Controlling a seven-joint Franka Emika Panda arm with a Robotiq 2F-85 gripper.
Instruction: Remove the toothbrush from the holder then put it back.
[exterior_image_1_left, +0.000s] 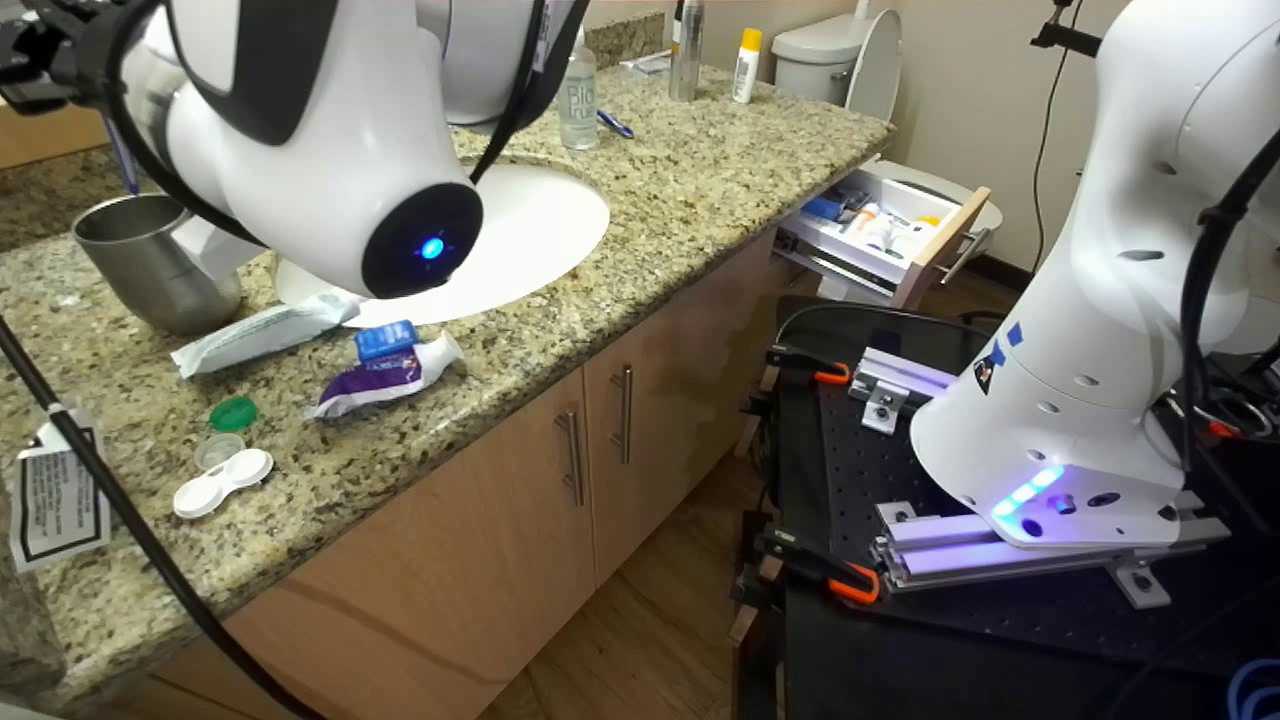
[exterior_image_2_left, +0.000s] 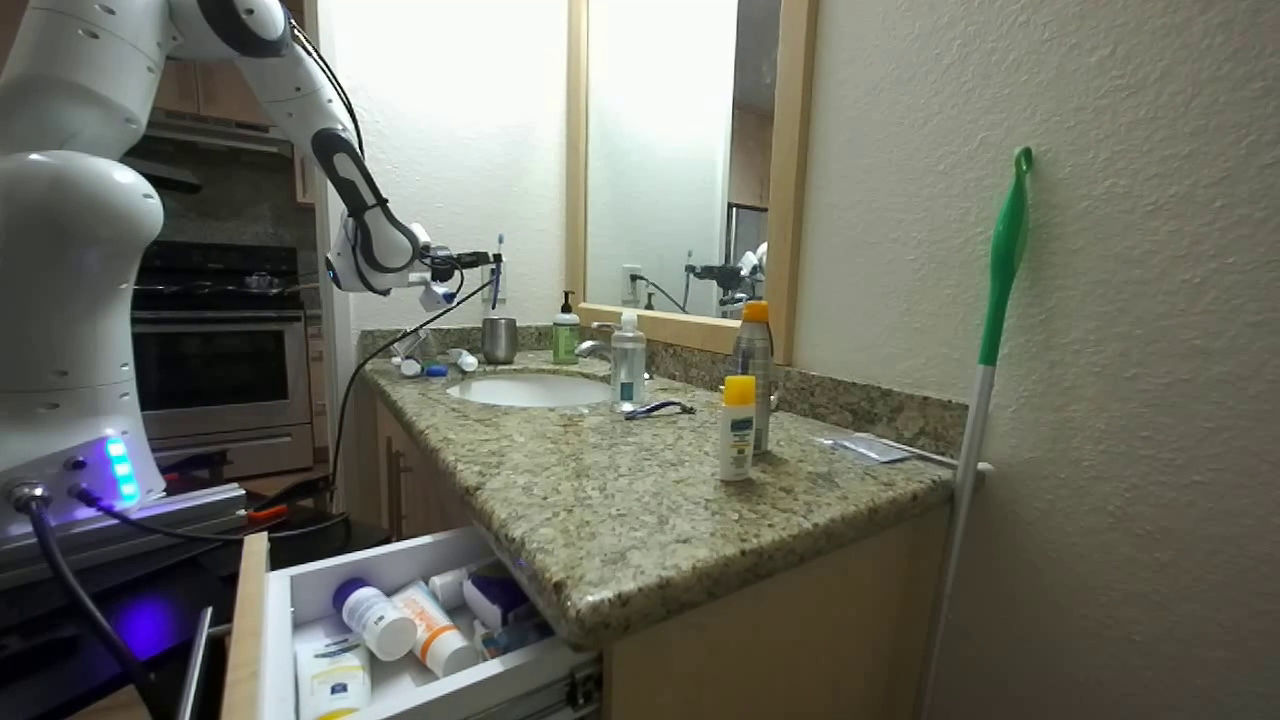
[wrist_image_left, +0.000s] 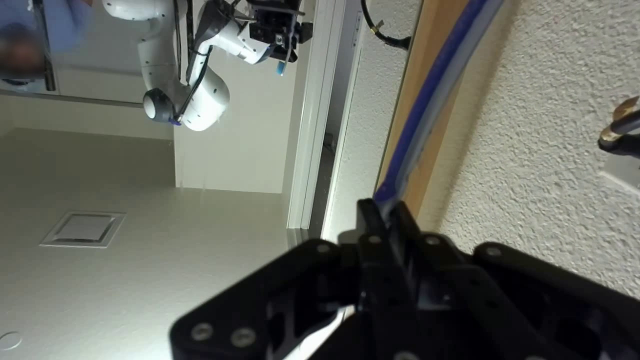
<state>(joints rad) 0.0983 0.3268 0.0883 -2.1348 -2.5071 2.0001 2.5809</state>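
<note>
The toothbrush (exterior_image_2_left: 496, 285), with a blue handle, is held nearly upright in my gripper (exterior_image_2_left: 493, 260). Its lower end hangs just above the steel cup that is the holder (exterior_image_2_left: 499, 341), apart from the rim by a small gap. In the wrist view the blue and clear handle (wrist_image_left: 415, 120) runs up and to the right from my gripper (wrist_image_left: 384, 212), whose fingers are shut on it. Another exterior angle has the holder (exterior_image_1_left: 165, 265) at the left, part of the handle (exterior_image_1_left: 122, 155) showing above its rim, and the brush head out of frame.
Near the holder lie a white wrapped packet (exterior_image_1_left: 270, 330), a toothpaste tube (exterior_image_1_left: 395, 375) and a lens case (exterior_image_1_left: 222, 482). The sink (exterior_image_1_left: 530, 230) is beside it. A soap bottle (exterior_image_2_left: 566, 335) and mirror (exterior_image_2_left: 660, 150) stand behind. A drawer (exterior_image_2_left: 245, 630) is pulled out.
</note>
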